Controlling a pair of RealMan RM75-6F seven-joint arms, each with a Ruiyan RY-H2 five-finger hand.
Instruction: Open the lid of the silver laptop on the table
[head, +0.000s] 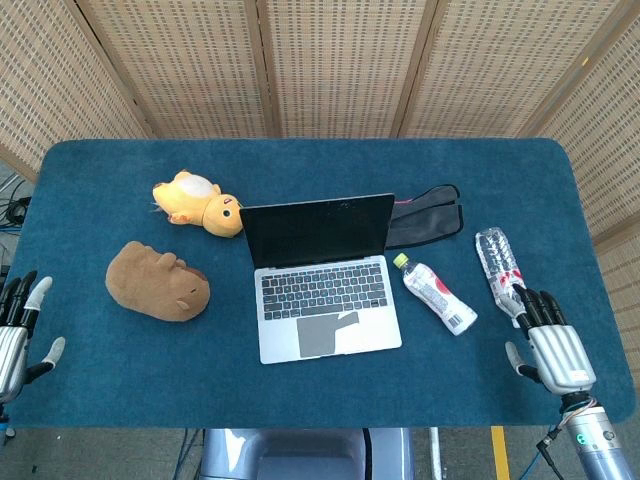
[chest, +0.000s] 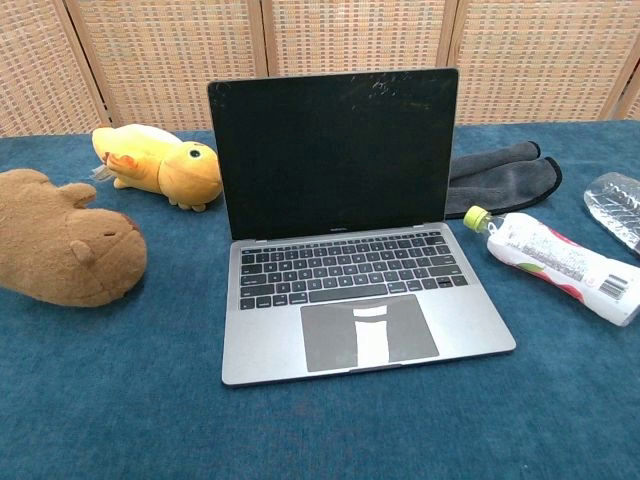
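The silver laptop (head: 325, 280) (chest: 350, 250) stands in the middle of the blue table with its lid raised upright and its dark screen facing me. My left hand (head: 15, 335) is at the table's left edge, far from the laptop, fingers spread and holding nothing. My right hand (head: 555, 345) hovers near the front right edge, fingers apart and empty, just below the clear bottle. Neither hand shows in the chest view.
A brown plush (head: 158, 281) (chest: 65, 238) and an orange plush (head: 197, 200) (chest: 160, 165) lie left of the laptop. Right of it lie a labelled bottle (head: 434, 293) (chest: 560, 262), a clear water bottle (head: 501, 263) (chest: 618, 205) and a dark cloth (head: 425, 215) (chest: 500, 175). Wicker screens stand behind the table (head: 300, 160).
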